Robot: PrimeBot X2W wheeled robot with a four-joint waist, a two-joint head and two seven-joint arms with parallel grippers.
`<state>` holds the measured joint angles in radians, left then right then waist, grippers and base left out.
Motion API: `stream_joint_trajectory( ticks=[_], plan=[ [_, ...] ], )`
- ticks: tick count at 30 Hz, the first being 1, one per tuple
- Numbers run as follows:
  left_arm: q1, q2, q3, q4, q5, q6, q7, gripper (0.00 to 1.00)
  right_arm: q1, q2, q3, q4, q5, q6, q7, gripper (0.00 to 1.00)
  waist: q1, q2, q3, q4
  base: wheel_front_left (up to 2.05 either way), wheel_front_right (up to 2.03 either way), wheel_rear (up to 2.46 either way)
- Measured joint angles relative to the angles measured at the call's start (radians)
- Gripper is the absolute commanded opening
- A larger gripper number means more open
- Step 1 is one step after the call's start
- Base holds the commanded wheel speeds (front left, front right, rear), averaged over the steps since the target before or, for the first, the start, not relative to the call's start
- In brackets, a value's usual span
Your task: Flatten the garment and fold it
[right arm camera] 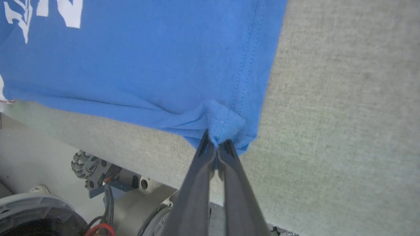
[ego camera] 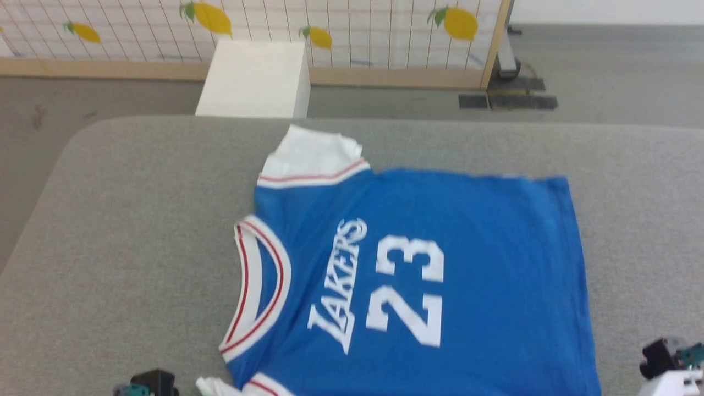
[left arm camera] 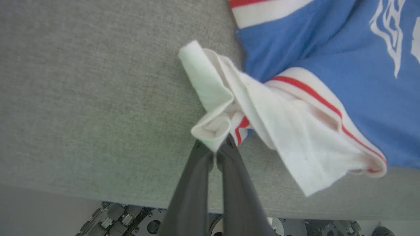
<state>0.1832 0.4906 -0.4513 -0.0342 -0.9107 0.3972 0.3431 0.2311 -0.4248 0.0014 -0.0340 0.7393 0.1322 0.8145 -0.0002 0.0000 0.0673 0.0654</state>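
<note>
While both arms work the near edge of the grey table (ego camera: 137,220), the left gripper (left arm camera: 215,149) is pinched shut on the rolled tip of the near sleeve (left arm camera: 279,131), and the right gripper (right arm camera: 215,144) is clamped shut on the near hem corner (right arm camera: 226,123) of the garment (ego camera: 440,231). Both bites look small to me, just a nip of cloth each. A sharp tug could pull the fabric free. That near sleeve is bunched and curled over itself, so folding from here would likely trap a crease. If one arm leads the other, the body could skew or drag off the near edge.

As for pose, both arms sit low. Their dark fingers reach in from the near side and point away across the table. Left is at the near left, right at the near right, well apart, with the garment's length between them.

Further out, the blue body lies fairly flat, print up, collar to the left and hem to the right. The far sleeve (ego camera: 313,151) lies spread at the far left. Beyond the table stand a white box (ego camera: 253,77) and a lemon-print screen (ego camera: 357,33).
</note>
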Motion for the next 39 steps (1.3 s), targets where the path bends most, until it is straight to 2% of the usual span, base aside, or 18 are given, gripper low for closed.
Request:
stream_joint_trajectory(
  ticks=[2, 6, 13, 19, 25, 32, 33, 34, 35, 39],
  plan=[
    [0.019, 0.005, -0.004, -0.018, 0.0, 0.023, 0.014, 0.0, 0.029, 0.002, -0.014, -0.011, 0.005, 0.0, 0.046, 0.0, 0.0, 0.0, -0.014, 0.001, 0.0, 0.0, 0.0],
    [0.032, -0.014, 0.028, -0.068, -0.007, 0.027, -0.035, 0.0, 0.044, 0.02, -0.065, -0.062, 0.006, 0.0, 0.073, 0.0, 0.0, 0.0, -0.013, 0.002, 0.0, 0.0, 0.0],
    [-0.064, -0.051, 0.078, -0.116, 0.012, -0.023, -0.165, 0.0, -0.062, 0.056, -0.128, -0.1, -0.082, 0.0, -0.006, 0.0, 0.0, 0.0, 0.022, -0.002, 0.0, 0.0, 0.0],
    [-0.239, -0.067, 0.038, -0.045, 0.088, -0.063, -0.196, 0.0, -0.163, 0.077, -0.124, -0.055, -0.15, 0.0, -0.015, 0.0, 0.0001, 0.0, 0.066, -0.004, 0.0, 0.0, 0.0],
    [-0.372, -0.119, -0.005, 0.098, 0.133, -0.114, -0.23, 0.0, -0.248, 0.088, -0.097, -0.003, -0.204, 0.0, -0.009, 0.0, 0.0001, 0.0, 0.126, -0.003, 0.0, 0.0, 0.0],
    [-0.424, -0.161, -0.018, 0.254, 0.135, -0.142, -0.259, 0.0, -0.298, 0.084, -0.041, 0.058, -0.223, 0.0, 0.001, 0.0, 0.0001, 0.0, 0.191, -0.003, 0.0, 0.0, 0.0],
    [-0.428, -0.165, -0.014, 0.263, 0.132, -0.143, -0.267, 0.25, -0.301, 0.082, -0.04, 0.061, -0.223, 0.0, 0.001, 0.16, 0.0002, 0.0, 0.196, -0.003, 0.0, 0.0, 0.0],
    [-0.432, -0.169, -0.012, 0.272, 0.128, -0.15, -0.276, 1.0, -0.307, 0.08, -0.038, 0.065, -0.222, 0.0, 0.0, 0.62, 0.0002, 0.0, 0.201, -0.003, 0.0, 0.0, 0.0],
    [-0.436, -0.171, -0.009, 0.279, 0.127, -0.15, -0.279, 1.0, -0.312, 0.078, -0.035, 0.067, -0.222, 0.0, -0.005, 1.0, 0.0001, 0.0, 0.201, -0.003, 0.0, 0.0, 0.0],
    [-0.436, -0.159, -0.005, 0.271, 0.128, -0.137, -0.267, 1.0, -0.314, 0.086, -0.043, 0.063, -0.207, 0.0, -0.033, 1.0, 0.0001, 0.0, 0.185, 0.0, 0.0, 0.0, 0.0]
  ],
)
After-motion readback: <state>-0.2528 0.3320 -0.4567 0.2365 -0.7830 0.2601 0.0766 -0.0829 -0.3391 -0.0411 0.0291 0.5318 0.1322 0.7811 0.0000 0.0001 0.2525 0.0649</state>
